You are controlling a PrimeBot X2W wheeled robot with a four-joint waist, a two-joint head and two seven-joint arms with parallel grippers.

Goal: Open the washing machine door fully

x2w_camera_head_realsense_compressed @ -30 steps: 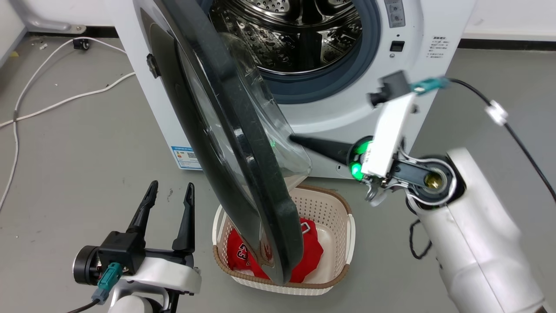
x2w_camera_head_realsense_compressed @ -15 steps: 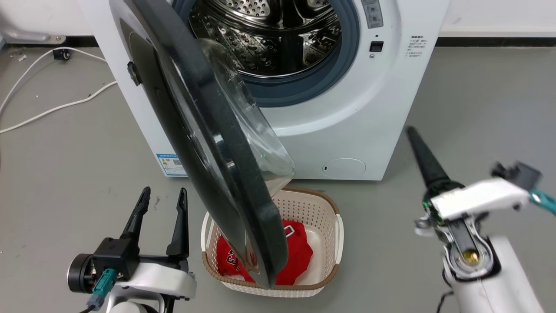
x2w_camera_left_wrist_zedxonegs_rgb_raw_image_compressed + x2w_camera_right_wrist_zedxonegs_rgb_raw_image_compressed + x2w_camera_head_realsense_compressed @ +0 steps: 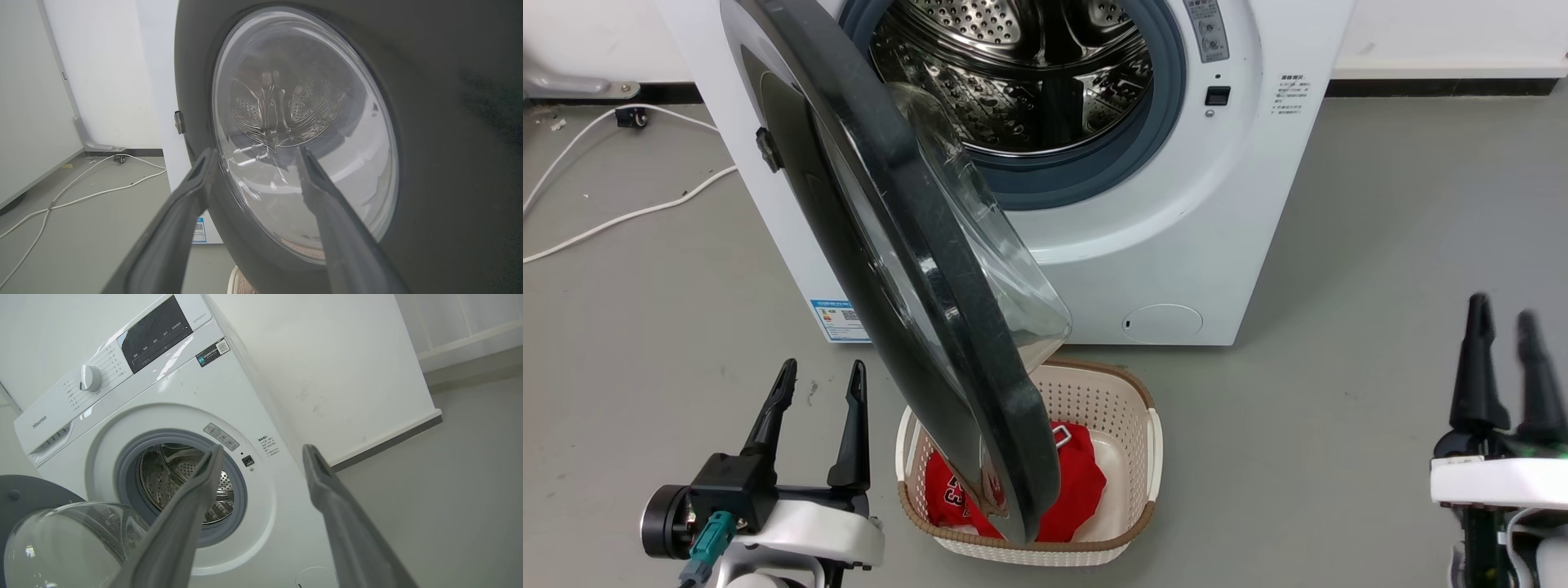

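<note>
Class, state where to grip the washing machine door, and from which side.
Probably, on the washing machine door, pinch the thick black rim at its free end, coming from the robot's front: it stands edge-on there, farthest from the hinge; the glass bowl bulges.

The brand "Hisense" is read on the drawer [image 3: 41, 425] of the machine [image 3: 184, 396] in the right wrist view. Small print is seen around the dial [image 3: 90, 377], on a dark sticker [image 3: 212, 351] with a QR code and on a blue label [image 3: 841, 320] low on the front, but none of it can be made out.
</note>
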